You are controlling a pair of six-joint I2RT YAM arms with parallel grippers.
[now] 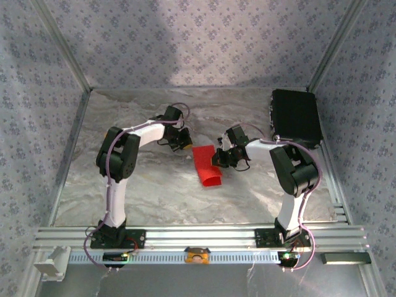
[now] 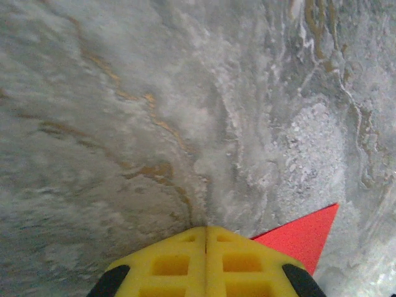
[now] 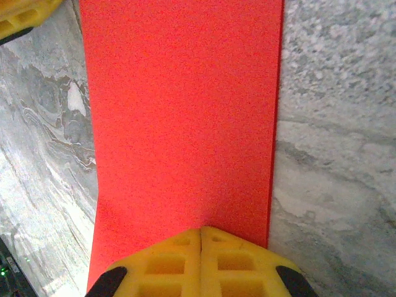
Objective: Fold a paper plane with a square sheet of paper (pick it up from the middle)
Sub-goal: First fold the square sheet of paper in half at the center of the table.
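Note:
The square sheet of paper (image 1: 204, 166) lies mid-table as a bright red folded strip whose near end curls up. In the right wrist view the paper (image 3: 182, 111) runs straight ahead from under my right gripper (image 3: 201, 229). That gripper is shut, with its yellow tips pinching the paper on the sheet's right side (image 1: 221, 158). My left gripper (image 2: 206, 228) is shut too, its tips down on bare table beside a corner of the paper (image 2: 303, 238). From above, the left gripper (image 1: 182, 142) sits at the sheet's far left corner.
A black box (image 1: 296, 117) stands at the back right near the wall. Patterned walls close in the marble table (image 1: 142, 185) on three sides, and an aluminium rail (image 1: 198, 238) runs along the near edge. The left fingers (image 3: 25, 15) show at the top left corner of the right wrist view.

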